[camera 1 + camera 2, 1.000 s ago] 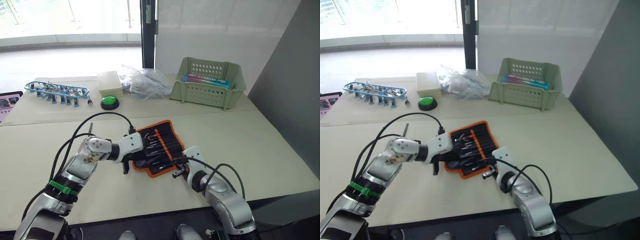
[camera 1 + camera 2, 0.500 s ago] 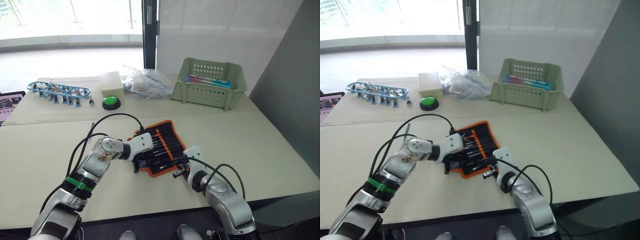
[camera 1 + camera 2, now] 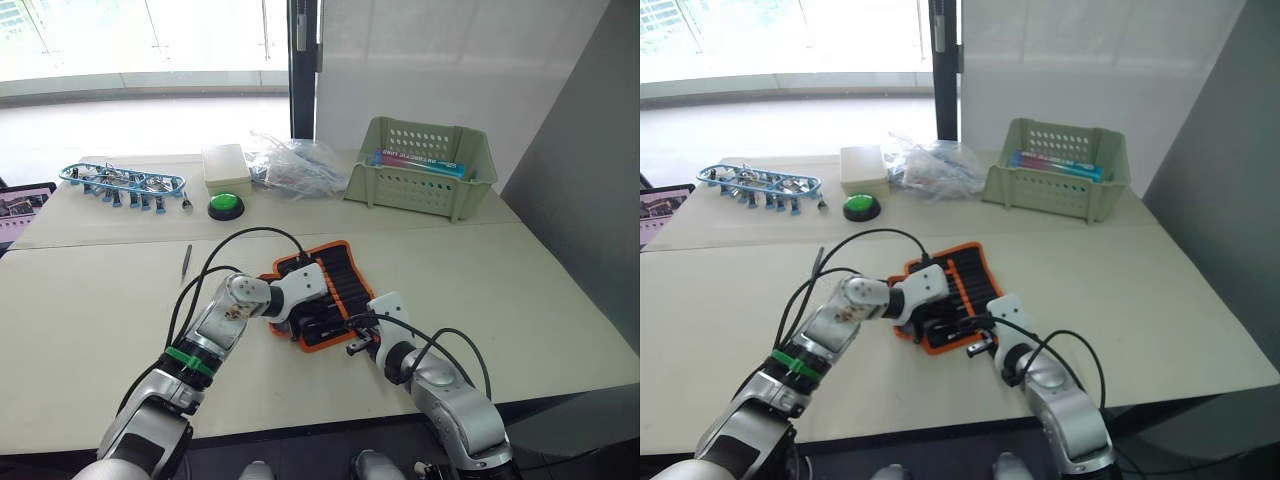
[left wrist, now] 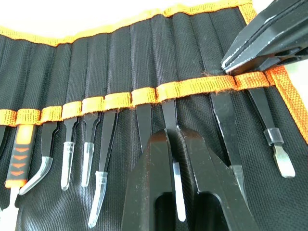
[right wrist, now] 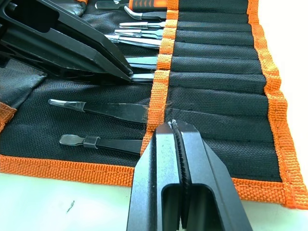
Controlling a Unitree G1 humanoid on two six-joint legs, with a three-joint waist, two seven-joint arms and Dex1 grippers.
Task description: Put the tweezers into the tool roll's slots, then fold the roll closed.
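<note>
The tool roll lies open on the table, black with orange trim. Several tweezers sit in its slots under the orange stripe. My left gripper is over the roll, shut on one slotted tweezer; its capped tip shows between the fingers. My right gripper is shut with its tips pressing the stripe at the roll's near end. It also shows at the roll's near corner. One more tweezer lies loose on the table to the roll's left.
Along the back stand a pale green basket, a crumpled clear plastic bag, a white box, a green button and a blue-framed tool rack. The table's front edge is close behind my right arm.
My left arm has swung right, carrying its gripper from the roll's left edge to over the slots. The right gripper has stayed put. The camera shifted slightly.
</note>
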